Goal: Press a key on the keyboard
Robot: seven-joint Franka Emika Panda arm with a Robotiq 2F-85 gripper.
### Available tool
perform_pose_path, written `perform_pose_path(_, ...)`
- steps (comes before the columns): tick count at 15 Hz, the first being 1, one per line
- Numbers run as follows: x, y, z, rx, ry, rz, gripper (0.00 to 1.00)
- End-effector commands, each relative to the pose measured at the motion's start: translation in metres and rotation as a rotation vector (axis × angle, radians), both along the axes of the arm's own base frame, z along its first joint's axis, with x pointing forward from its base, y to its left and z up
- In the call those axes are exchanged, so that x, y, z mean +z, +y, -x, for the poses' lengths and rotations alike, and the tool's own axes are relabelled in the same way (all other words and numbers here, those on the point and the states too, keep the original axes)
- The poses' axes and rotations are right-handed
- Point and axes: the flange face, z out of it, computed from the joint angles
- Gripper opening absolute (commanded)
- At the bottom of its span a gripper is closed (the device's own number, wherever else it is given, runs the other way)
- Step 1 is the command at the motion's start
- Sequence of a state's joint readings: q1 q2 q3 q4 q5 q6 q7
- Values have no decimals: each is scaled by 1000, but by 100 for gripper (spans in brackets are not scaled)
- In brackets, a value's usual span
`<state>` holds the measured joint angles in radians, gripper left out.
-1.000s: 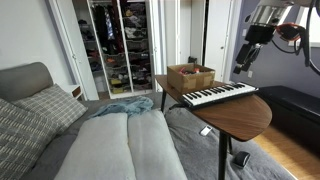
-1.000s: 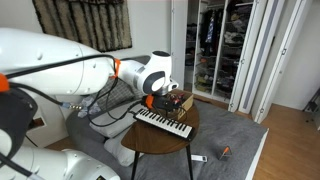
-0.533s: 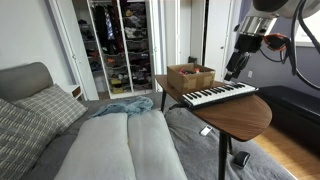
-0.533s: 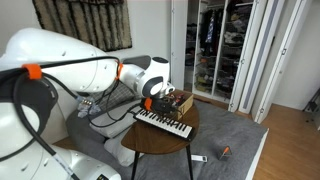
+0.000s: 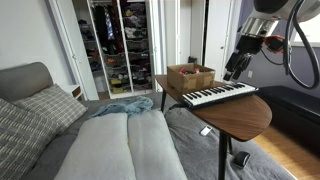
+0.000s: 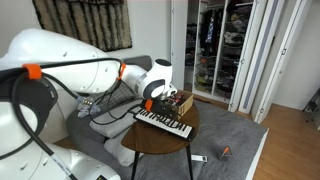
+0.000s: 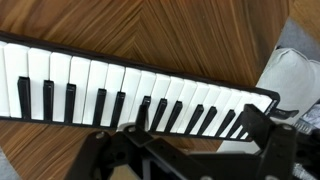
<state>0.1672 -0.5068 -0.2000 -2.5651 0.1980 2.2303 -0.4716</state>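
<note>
Gripper [image 5: 232,73] hangs just above the keyboard [image 5: 220,94], toward its right end; no contact visible. Finger opening: nearly fully open; the wrist view shows dark gripper structure low in frame over the keys. Keyboard lies diagonally on the round wooden table [image 5: 250,118], just in front of the brown box [image 5: 190,76]. Versus 1 s ago the gripper is lower and nearer the keys; since 0.5 s ago it has barely changed.
</note>
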Motion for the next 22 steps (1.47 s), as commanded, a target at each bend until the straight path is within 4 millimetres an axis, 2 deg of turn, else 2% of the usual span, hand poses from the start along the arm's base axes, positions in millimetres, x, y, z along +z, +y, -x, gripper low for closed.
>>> perform_pose_path(1, -5, 4, -3, -30, -24, -27, 69)
perform_pose_path(11, -31, 13, -12, -30, 17, -5, 0)
perform_pose_path(22, -55, 17, -17, -47, 33, -3, 0)
